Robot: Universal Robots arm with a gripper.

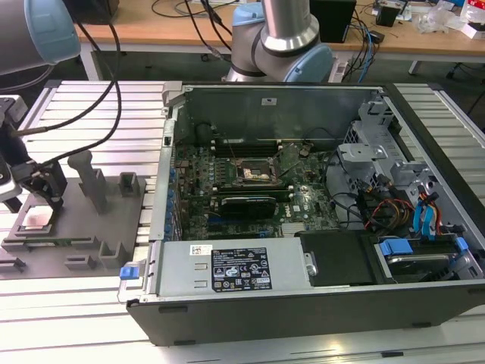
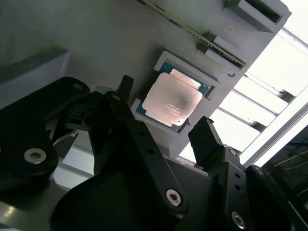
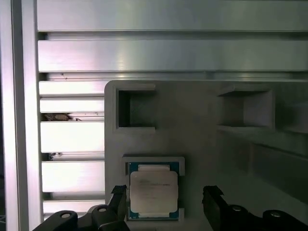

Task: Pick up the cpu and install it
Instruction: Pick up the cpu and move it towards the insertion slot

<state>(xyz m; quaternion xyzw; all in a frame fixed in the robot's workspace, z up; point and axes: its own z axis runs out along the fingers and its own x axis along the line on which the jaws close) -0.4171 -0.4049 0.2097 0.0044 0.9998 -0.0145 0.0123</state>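
The cpu (image 3: 153,191) is a pale silver square with a teal rim. It lies flat in a shallow recess near one corner of the grey tray (image 3: 202,139). My gripper (image 3: 165,198) hangs open just above it, one black finger on each side and neither touching it. In the second wrist view the cpu (image 2: 172,101) sits between the spread fingers (image 2: 204,134) of the gripper (image 2: 165,109). At the exterior view's left, the gripper (image 1: 44,196) hovers over the cpu (image 1: 35,220) on the tray (image 1: 83,231). The empty socket (image 1: 258,173) sits on the motherboard inside the open computer case (image 1: 303,227).
Upright blocks (image 1: 95,182) and square pockets (image 3: 136,108) rise from the tray beside the gripper. The tray rests on a slotted aluminium table (image 1: 91,102). Black cables (image 1: 98,114) trail from the arm. The arm's base (image 1: 276,45) stands behind the case, whose walls surround the motherboard.
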